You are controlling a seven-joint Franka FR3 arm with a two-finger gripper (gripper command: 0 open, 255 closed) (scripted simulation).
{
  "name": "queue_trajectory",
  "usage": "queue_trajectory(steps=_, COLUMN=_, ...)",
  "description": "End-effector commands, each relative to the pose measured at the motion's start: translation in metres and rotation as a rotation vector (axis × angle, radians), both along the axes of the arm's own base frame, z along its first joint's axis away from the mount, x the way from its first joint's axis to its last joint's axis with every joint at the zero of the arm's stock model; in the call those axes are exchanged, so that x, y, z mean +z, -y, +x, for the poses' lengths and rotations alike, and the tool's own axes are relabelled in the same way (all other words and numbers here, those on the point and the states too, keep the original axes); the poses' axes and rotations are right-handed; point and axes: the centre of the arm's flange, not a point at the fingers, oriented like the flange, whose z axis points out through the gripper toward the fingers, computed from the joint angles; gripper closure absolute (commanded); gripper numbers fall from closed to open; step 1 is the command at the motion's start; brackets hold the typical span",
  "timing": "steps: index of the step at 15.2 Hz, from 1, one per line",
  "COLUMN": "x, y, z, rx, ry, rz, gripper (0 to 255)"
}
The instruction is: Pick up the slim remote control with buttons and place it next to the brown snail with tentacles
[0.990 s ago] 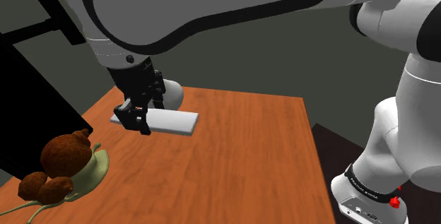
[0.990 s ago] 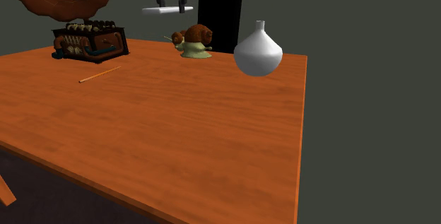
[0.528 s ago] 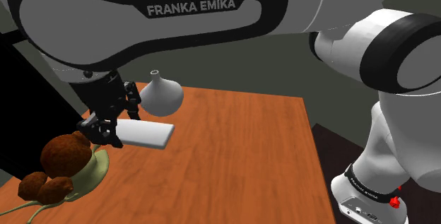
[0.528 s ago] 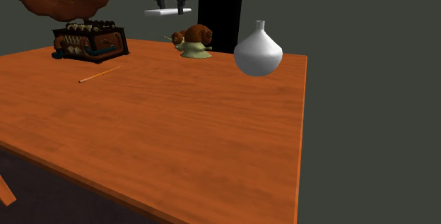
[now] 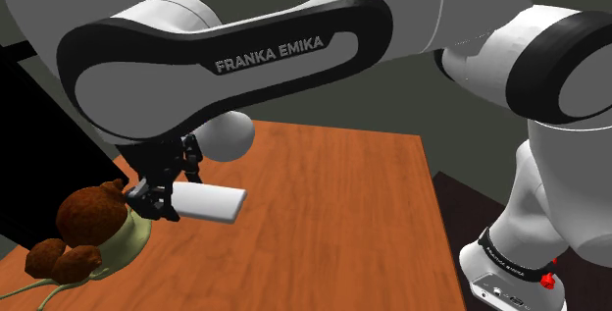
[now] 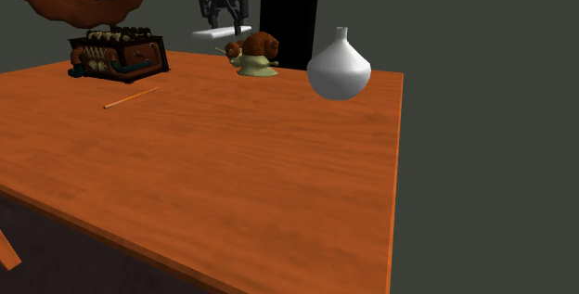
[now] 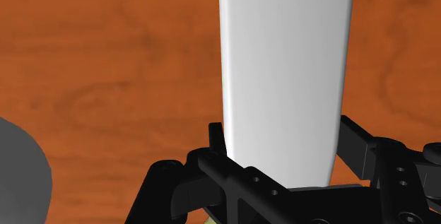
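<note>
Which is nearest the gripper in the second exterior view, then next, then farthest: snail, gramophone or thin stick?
1. Snail, just below and right of the gripper and its remote.
2. Gramophone, at that view's left.
3. Thin stick, left and nearer the camera.

white remote (image 5: 211, 202) in the black hand (image 5: 160, 203) over the wooden table (image 5: 333, 221), just beside the brown snail (image 5: 88, 226)

Snail (image 6: 256, 53), white vase (image 6: 339, 70) and gramophone (image 6: 117, 57) line one edge of the table (image 6: 241, 181); most of it lies open.
</note>
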Motion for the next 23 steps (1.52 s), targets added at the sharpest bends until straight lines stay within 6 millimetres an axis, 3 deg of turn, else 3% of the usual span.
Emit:
queue_trajectory(steps=1, x=-0.011, y=0.000, z=0.001, rx=0.000, ry=0.001, rz=0.001, gripper=255)
queue_trajectory(steps=23, x=-0.127, y=0.000, z=0.001, rx=0.000, ry=0.001, rz=0.001, gripper=255)
